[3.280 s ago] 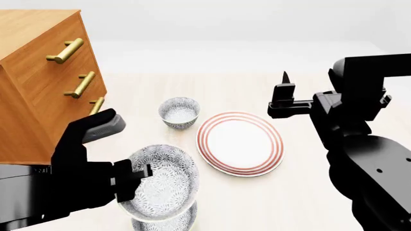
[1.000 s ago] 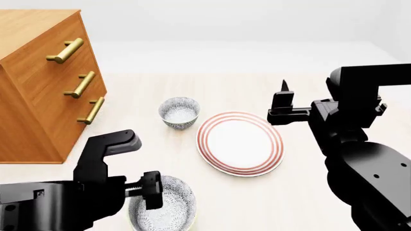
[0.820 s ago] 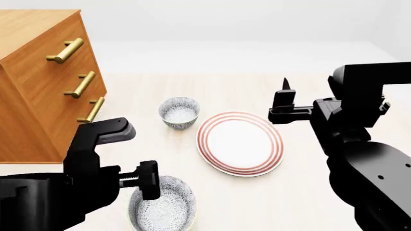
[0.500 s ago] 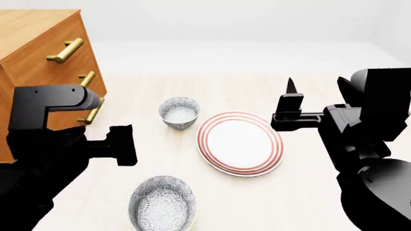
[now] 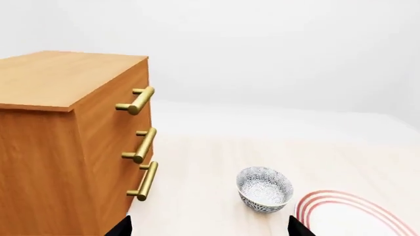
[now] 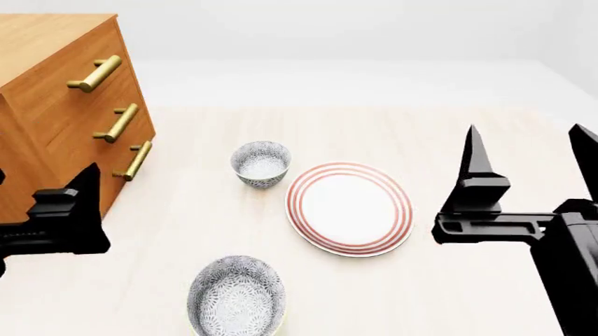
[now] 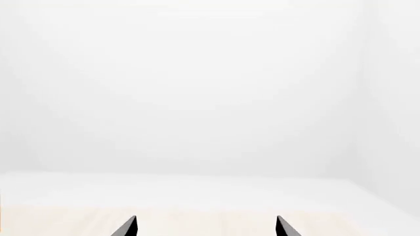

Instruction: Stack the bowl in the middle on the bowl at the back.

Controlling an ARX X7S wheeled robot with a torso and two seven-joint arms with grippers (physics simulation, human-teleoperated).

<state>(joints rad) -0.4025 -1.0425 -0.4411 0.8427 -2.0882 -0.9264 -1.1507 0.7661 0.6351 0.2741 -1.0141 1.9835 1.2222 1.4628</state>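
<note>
Left gripper (image 5: 208, 227) and right gripper (image 6: 528, 161) are held apart and empty, with the large bowl (image 6: 235, 297) set near on the counter (image 6: 374, 294) and the small bowl (image 6: 260, 161) far and unfilled; whether another bowl is nested under the large bowl cannot be told, so the step is left unjudged.

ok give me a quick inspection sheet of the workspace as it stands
surface: pale wooden tabletop, no spills seen
job's things: small patterned bowl at the back upright, nothing stacked in it; larger patterned bowl at the front stands apart from it
clutter: white plate with red rings; wooden drawer cabinet with brass handles, drawers shut
hands: left hand open, empty; right hand open, empty
cables: nothing seen
surroundings: plain white backdrop, nothing else seen
</note>
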